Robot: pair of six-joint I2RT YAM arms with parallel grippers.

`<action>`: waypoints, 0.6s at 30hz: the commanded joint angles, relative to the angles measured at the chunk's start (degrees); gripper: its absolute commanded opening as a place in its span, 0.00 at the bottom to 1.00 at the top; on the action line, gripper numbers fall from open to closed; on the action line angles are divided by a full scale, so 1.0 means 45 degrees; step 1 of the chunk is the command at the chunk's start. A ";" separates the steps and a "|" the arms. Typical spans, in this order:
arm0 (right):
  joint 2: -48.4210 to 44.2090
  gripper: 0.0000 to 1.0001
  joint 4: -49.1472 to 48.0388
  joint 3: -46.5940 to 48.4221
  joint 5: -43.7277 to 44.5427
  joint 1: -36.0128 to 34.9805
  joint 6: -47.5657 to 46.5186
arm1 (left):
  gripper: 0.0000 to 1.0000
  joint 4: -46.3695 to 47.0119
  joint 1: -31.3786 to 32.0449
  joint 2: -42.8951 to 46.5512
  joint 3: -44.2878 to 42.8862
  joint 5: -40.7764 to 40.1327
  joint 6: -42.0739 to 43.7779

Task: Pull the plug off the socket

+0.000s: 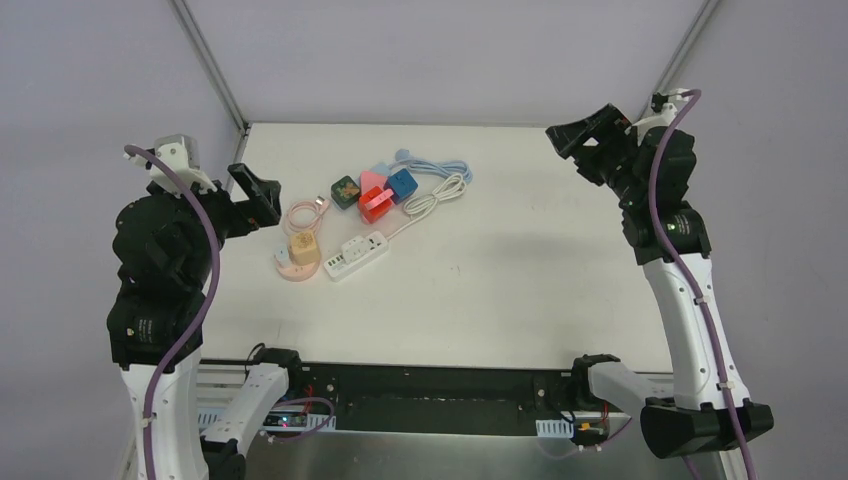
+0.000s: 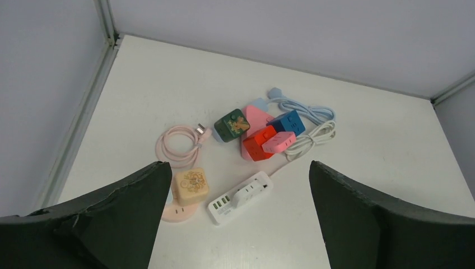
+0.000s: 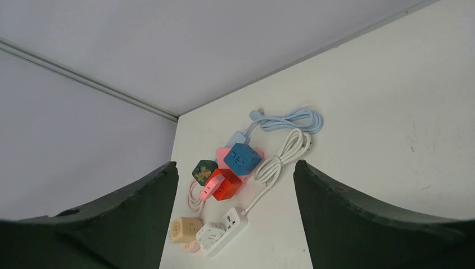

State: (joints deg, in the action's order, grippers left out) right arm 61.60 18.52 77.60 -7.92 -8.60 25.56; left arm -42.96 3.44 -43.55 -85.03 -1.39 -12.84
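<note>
Left claw: jaws wide apart, empty, raised over the left edge of the desk.
Right claw: jaws wide apart, empty, high by the far right corner.
Plug: white, seated in the white power strip, left of centre.
Risk: the strip lies loose, so a one-handed pull would likely lift it.
Risk: the pink plug in the red cube invites a wrong pick.

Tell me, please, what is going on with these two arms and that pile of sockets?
Nothing is being handled yet. The left end effector and the right end effector both hang open above the table, holding nothing. The sockets and cables lie in a cluster nearer the left arm. A white plug sits in the white power strip, and a pink plug sits in the red cube socket; neither has been pulled out.
</note>
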 commanded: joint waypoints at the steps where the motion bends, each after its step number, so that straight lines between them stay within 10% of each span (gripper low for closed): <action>1: 0.0021 0.79 -0.0709 -0.0317 0.0030 0.0056 0.0598 | 0.99 0.0546 0.0133 0.0402 0.0269 0.1250 -0.0285; 13: 0.0060 0.79 -0.1285 -0.1537 -0.0290 0.0055 0.1986 | 0.97 0.0384 0.0133 -0.0618 0.2357 0.2867 -0.0517; 18: -0.0102 0.79 -0.1695 -0.2213 -0.0634 0.0056 0.2416 | 0.75 -0.0704 0.0143 -0.2397 0.2795 0.3032 -0.0901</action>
State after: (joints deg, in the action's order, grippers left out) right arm 62.08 15.05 69.71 -8.71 -8.58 33.63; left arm -43.24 3.44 -48.88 -73.76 9.82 -14.85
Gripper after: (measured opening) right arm 0.787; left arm 0.832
